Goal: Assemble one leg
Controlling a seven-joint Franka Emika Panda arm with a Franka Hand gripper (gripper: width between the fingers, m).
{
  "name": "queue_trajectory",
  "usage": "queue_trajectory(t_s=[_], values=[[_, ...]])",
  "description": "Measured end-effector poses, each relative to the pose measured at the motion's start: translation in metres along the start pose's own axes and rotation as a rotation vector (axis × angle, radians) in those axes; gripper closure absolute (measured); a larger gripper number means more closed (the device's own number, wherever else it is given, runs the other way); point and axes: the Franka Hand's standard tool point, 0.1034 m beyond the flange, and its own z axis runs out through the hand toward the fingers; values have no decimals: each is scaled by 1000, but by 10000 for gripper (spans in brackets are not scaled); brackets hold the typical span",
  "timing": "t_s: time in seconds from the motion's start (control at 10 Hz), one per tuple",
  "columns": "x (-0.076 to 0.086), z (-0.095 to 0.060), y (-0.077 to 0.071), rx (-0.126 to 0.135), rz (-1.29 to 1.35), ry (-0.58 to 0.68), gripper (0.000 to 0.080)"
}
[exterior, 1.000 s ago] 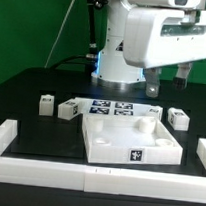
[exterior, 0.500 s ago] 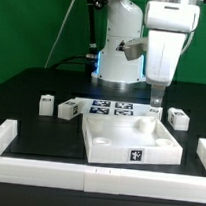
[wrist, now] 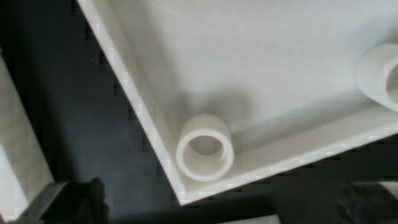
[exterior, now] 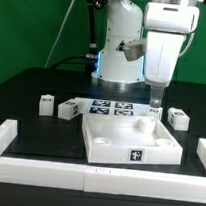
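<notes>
Entry, arm and workspace. The gripper [exterior: 155, 98] is being held pointing straight down over the near part of the large square piece [exterior: 128, 141], on the exterior view's right. Its tips are being kept well above the square piece, apart from it.

In the wrist view the two dark fingers [wrist: 71, 198] are being seen spread wide, and nothing is being pinched between them. A corner of the square piece is being framed between them, with a round corner hole [wrist: 205, 148] just inside its rim. The black table [wrist: 45, 90] is being seen outside that rim.

All four legs are being left loose on the table:
- The first leg [exterior: 46, 105] and second leg [exterior: 67, 109] are lying near each other, off the square piece's side on the exterior view's left.
- The third leg [exterior: 153, 112] is sitting just behind the square piece's far corner, behind the gripper tips. The tips are not touching it.
- The fourth leg [exterior: 176, 118] is lying beside the square piece on the exterior view's right.

The marker board [exterior: 113, 108] is lying flat just behind the square piece. A white rail [exterior: 46, 170] is running along in front of the square piece.
</notes>
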Motion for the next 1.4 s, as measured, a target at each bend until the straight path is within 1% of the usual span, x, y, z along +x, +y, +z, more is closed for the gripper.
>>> queue_trajectory(t_s=[0.1,0.2,0.3,0.4,0.5,0.8,0.9,1.0,1.1,1.2,1.3,1.4], values=[[-7,9,-22,3,-72,4,150],[-12,15,-38,25,-149,-1,150],[-15,21,-45,20,-246,-2,150],[-23,28,-54,28,-323,-8,150],[-28,31,-59,37,-338,-17,150],[-28,31,-58,36,-327,-18,150],[-29,32,-59,39,-329,-17,150],[-33,41,-64,53,-331,-12,150],[-35,49,-70,36,-325,1,150],[-37,54,-79,45,-321,5,150],[-38,62,-84,52,-318,11,150],[-38,69,-89,64,-316,15,150]])
